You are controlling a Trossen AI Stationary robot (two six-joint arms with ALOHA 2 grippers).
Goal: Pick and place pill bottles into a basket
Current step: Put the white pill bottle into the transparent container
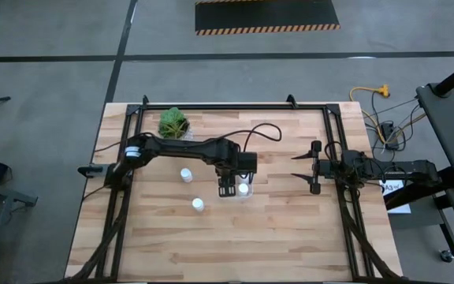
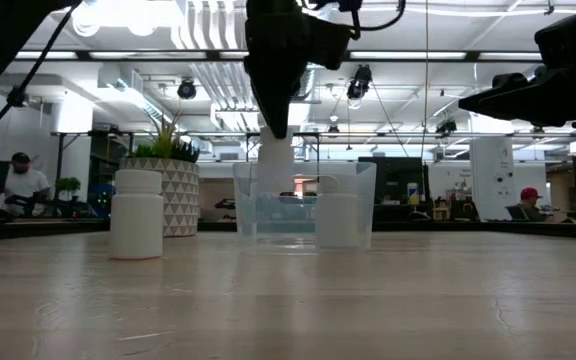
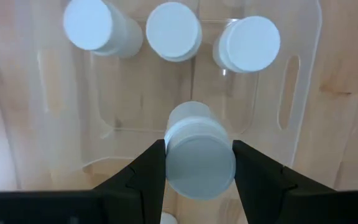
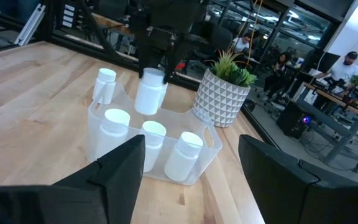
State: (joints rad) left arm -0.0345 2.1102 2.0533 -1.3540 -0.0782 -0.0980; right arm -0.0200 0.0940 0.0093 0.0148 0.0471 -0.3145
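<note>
My left gripper is shut on a white pill bottle over the clear plastic basket at the table's middle. Three white bottles stand in the basket: one, a second and a third. Two more bottles stand on the table to its left, one farther and one nearer. My right gripper is open and empty to the right of the basket, and its fingers point at the basket. My left gripper pinches the sides of the bottle's cap between its two fingers. The fingers come from above and point down. The bottle hangs about upright below them, clear of the table, with its lower end at about the basket's rim.
A white patterned pot with a green plant stands at the far left of the table. A black frame runs along the far and side edges. People sit at desks in the room beyond the table.
</note>
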